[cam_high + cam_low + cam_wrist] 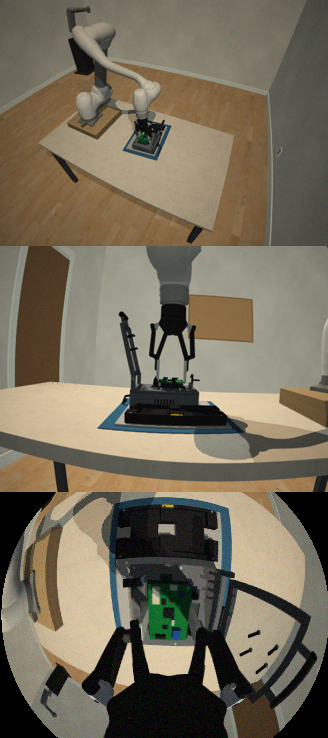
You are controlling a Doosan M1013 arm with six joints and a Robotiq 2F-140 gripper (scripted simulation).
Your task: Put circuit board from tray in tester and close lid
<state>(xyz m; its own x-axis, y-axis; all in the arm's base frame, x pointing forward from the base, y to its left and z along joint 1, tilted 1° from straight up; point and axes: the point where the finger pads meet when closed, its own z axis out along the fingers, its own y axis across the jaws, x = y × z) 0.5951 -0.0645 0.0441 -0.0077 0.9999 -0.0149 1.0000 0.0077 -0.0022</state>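
The circuit board [143,138] [171,381] [169,612] is lying directly below the gripper [143,135] [171,380] [168,613], face up and over the tester [143,149] [164,397] [202,569]. The fingers are standing partly apart and appear to be grasping the board by its two long edges. Its long axis is running parallel to the lid's hinge side, square to the closing direction. The white connector [179,381] [155,596] is pointing toward the tray [174,419] [165,553], at the end where the latch hook [191,380] [132,582] is standing; orientation is judged correct. The lid [127,349] [272,598] is standing open beside the arm. Pin engagement is not verifiable: the board is hiding both pins. The coming move is judged to be seating straight down; any offset along the long axis is risking a board riding on a pin.
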